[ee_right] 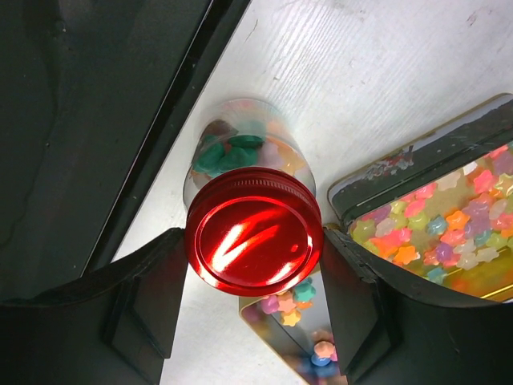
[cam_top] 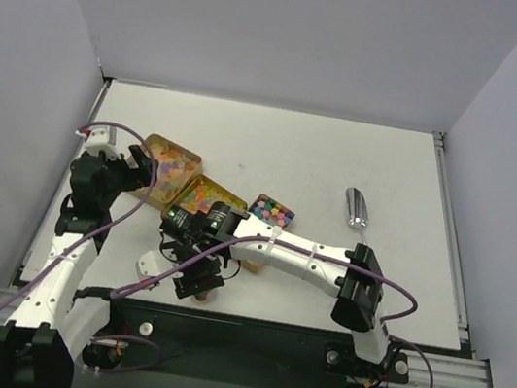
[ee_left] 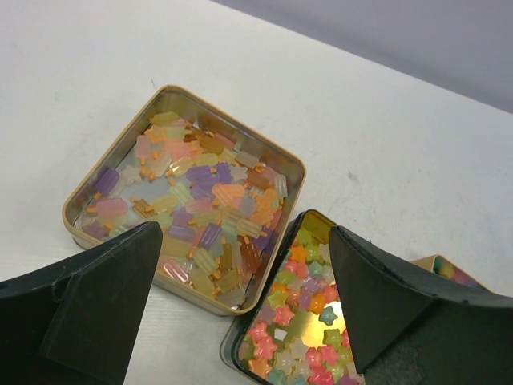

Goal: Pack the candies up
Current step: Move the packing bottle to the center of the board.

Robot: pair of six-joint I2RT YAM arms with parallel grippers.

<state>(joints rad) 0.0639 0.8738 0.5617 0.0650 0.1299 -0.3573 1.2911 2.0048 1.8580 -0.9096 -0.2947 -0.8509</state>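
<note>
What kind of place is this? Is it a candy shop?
Probably not a shop: it looks like a robot test bench. Two robot arms are bolted to a white table, blank grey walls box it in, and the candies sit in open tins.

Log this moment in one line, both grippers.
left gripper: open, near square tin of candies | right gripper: shut on jar at red lid

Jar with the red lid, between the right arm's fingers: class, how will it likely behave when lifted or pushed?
The jar is round, so on its side it would probably roll. Its glossy red lid looks smooth, so the fingers might slip on it. The loose candies inside would likely shift when it tilts.
</note>
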